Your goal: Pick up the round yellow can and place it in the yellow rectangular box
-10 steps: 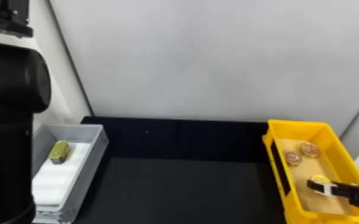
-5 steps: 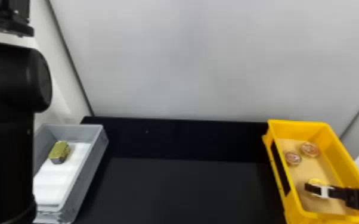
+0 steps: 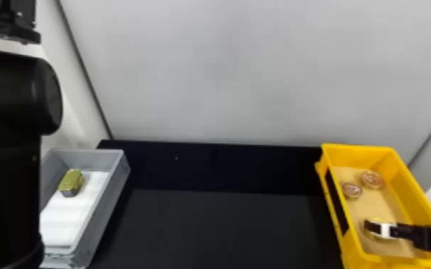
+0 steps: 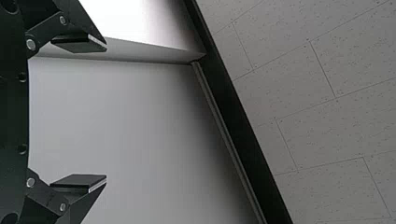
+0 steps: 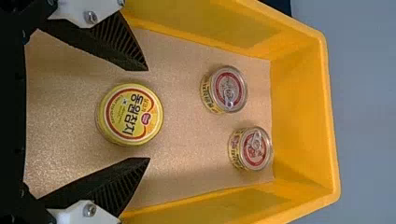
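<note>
Black tabletop (image 3: pixel 225 229), left of right gripper (image 3: pixel 386 230); pale grey wall (image 3: pixel 225 71) beyond — fingers wide apart, round yellow can (image 5: pixel 130 114) between, inside yellow rectangular box (image 3: pixel 358 148).

Grey bin (image 3: pixel 110 207) at left end of black table (image 3: pixel 225 229); white lining (image 3: pixel 68 220) on its floor, gold-topped tin (image 3: pixel 71 181) toward the far end. At right, two small ring-pull cans, first can (image 5: pixel 229 89) and second can (image 5: pixel 255 148), near each other, apart. Pale grey wall (image 3: pixel 225 71) behind table. Speckled panels (image 4: pixel 327 116) in left wrist view.
</note>
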Tool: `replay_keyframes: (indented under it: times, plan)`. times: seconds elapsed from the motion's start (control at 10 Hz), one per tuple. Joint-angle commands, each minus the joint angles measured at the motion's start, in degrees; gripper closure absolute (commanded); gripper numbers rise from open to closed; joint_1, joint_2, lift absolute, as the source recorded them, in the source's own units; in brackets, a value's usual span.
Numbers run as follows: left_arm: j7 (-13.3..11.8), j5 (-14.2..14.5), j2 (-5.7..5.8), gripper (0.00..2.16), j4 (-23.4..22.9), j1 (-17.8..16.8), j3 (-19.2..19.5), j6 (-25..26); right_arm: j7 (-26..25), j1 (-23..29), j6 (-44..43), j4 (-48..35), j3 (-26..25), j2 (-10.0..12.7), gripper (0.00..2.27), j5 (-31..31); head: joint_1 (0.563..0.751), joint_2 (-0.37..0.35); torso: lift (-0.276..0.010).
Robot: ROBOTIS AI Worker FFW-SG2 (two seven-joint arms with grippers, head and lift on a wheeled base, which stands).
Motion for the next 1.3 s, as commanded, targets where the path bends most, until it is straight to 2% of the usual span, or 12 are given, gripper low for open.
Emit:
replay_keyframes:
  times: [0.0,0.1,0.3,0.6,0.7,0.9,1.1,1.2]
  plan:
    - [-0.1,0.0,0.17,0.26,0.0,0.2,0.1,0.1,0.3,0.6,0.3,-2.2,0.1,0.0,0.11,-0.5,0.663,0.054,-0.01]
    - [-0.1,0.0,0.17,0.27,0.0,0.3,0.2,0.1,0.5,1.6,1.4,-7.0,0.2,0.0,0.13,-0.8,0.663,0.054,-0.01]
    - [-0.1,0.0,0.25,0.26,0.0,0.6,0.4,0.1,-1.0,4.4,8.3,-23.7,0.3,0.2,0.14,-0.9,0.663,0.054,-0.01]
    - [-0.1,0.0,0.25,0.26,-0.1,1.1,0.7,0.2,-2.9,5.4,22.5,-50.0,0.0,0.4,0.14,5.2,0.663,0.054,-0.01]
    - [-0.1,0.0,0.25,0.27,-0.1,1.3,0.7,0.2,-5.7,5.3,24.4,-56.7,0.0,0.6,0.16,5.7,0.663,0.054,-0.01]
    - [0.0,0.0,0.25,0.26,-0.1,1.7,1.1,0.2,-10.9,2.2,25.1,-66.5,1.3,0.6,0.23,8.0,0.663,0.054,-0.01]
    - [0.0,0.0,0.43,0.26,0.1,1.7,1.1,0.3,-10.5,-5.1,20.6,-70.6,6.3,0.4,0.21,15.3,0.663,0.054,-0.01]
    - [-0.1,0.1,0.43,0.26,0.3,1.7,1.1,0.5,-11.1,-7.6,14.6,-70.7,8.9,0.9,0.2,17.9,0.663,0.054,-0.01]
